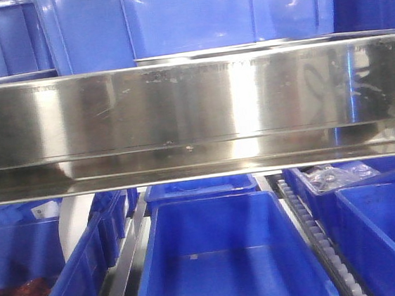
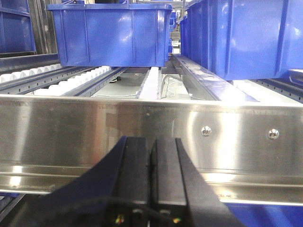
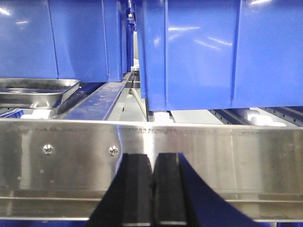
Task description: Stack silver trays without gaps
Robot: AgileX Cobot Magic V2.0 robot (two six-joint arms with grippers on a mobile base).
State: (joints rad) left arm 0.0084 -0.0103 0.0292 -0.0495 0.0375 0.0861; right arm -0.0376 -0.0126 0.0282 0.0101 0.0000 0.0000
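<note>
My right gripper [image 3: 153, 163] is clenched, its fingers pressed together with nothing between them, just short of the rail [image 3: 222, 156]. The left gripper [image 2: 151, 144] is the same: closed, empty and facing the rail. Past the rail, to the right gripper's left, a tray [image 3: 33, 90] lies rim up beside the bins [image 3: 199, 52]. I judge the right arm the nearer; it would need to rise over the rail and swing left. The front view shows a silver rim running along the rail's top edge, so the tray's long axis probably lies parallel to the rail. The right wrist view gives only a corner. The left wrist view shows no tray that I can identify.
</note>
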